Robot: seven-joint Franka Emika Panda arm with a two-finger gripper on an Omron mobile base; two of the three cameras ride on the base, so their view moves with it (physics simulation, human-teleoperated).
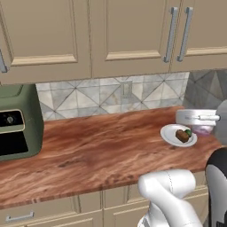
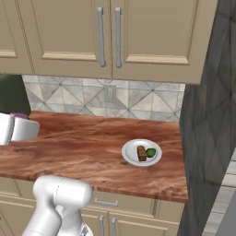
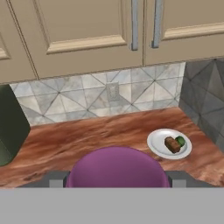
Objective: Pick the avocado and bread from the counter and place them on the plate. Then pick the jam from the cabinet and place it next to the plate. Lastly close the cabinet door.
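Nearest the lens in the hand view: the jam (image 3: 117,168), a purple rounded thing. Sits squarely between the two grey fingers (image 3: 56,178) of the gripper (image 3: 116,180), hemmed in on both sides. Gripped, by the look of it: jaws closed around the jam, held clear above the counter (image 3: 87,135), with no surface under it in the left base view.

Outward from there, to the right and farther back: the plate (image 3: 157,146), white and round, flat on the counter close to the right end of the wood. Well apart from the gripper in the right base view. On the plate, the bread (image 3: 171,145), dark brown and blocky, and the avocado (image 3: 180,141), small and green. Touching or all but touching each other, avocado on the right-hand, far side of the bread. Both well inside the rim.

Left of the gripper, at the far left of the counter: a dark green appliance (image 1: 17,124) with a black front panel and a dial.

Behind the counter, a backsplash (image 3: 78,92) of grey and beige patterned tile with a wall outlet (image 3: 113,92) in it, roughly straight ahead of the hand. Above that, beige cabinet doors (image 3: 87,30) with long metal handles (image 3: 134,22); those in view shut. At the right end, a dark grey wall (image 3: 205,96) closing off the counter just beyond the plate.
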